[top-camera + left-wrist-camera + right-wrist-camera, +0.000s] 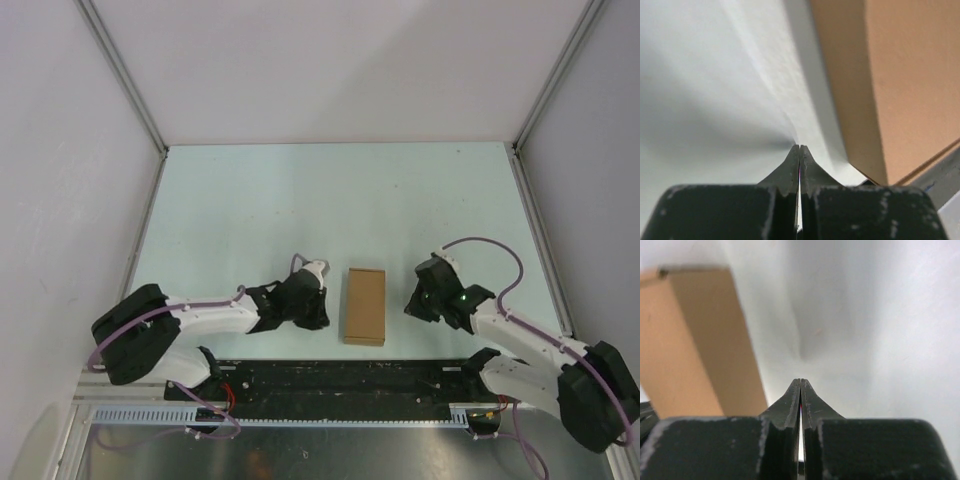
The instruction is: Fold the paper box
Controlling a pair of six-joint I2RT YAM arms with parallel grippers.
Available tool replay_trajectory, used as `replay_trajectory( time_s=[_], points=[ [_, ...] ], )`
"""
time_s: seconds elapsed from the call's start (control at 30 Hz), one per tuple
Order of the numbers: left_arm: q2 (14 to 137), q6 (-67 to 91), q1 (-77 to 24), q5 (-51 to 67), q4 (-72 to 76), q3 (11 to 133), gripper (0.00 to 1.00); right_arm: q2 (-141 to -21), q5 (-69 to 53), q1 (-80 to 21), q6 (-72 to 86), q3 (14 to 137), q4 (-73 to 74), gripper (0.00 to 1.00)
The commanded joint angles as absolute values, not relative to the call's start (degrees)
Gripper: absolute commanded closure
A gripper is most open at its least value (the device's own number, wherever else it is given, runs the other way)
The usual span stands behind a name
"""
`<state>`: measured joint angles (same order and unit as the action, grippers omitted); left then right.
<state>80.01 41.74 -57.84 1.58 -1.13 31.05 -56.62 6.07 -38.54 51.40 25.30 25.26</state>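
The paper box (pixel 364 305) is a plain brown closed rectangular box lying on the pale table between my two arms, long side running away from the bases. My left gripper (pixel 321 296) sits just left of it, shut with nothing held; in the left wrist view the fingertips (pixel 799 148) meet and the box (pixel 900 90) fills the right side. My right gripper (pixel 418 296) stands to the right of the box, apart from it, also shut and empty. In the right wrist view its tips (pixel 800 381) touch and the box (pixel 700 340) shows at the left.
White walls enclose the table (pixel 330 200) on three sides. A black rail (pixel 340 385) with the arm bases runs along the near edge, just in front of the box's near end.
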Motion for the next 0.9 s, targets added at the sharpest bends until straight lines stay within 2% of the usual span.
replay_trajectory(
  time_s=[0.0,0.13,0.37,0.87],
  points=[
    [78.6,36.5,-51.7,0.2,-2.8,33.4,1.0,-62.1,0.5,-29.8,40.5,29.4,20.5,0.97],
    [83.1,31.6,-47.1,1.8,-3.1,39.6,1.0,-73.0,-3.2,-26.6,36.1,36.1,16.8,0.97],
    [94.7,28.1,-45.5,7.3,-3.1,50.3,1.0,-85.0,-6.6,-25.9,33.0,41.2,11.9,0.98],
    [100.6,29.7,-46.2,11.2,-1.3,53.7,1.0,-87.5,-9.8,-29.0,33.4,42.8,9.6,0.99]
  ],
)
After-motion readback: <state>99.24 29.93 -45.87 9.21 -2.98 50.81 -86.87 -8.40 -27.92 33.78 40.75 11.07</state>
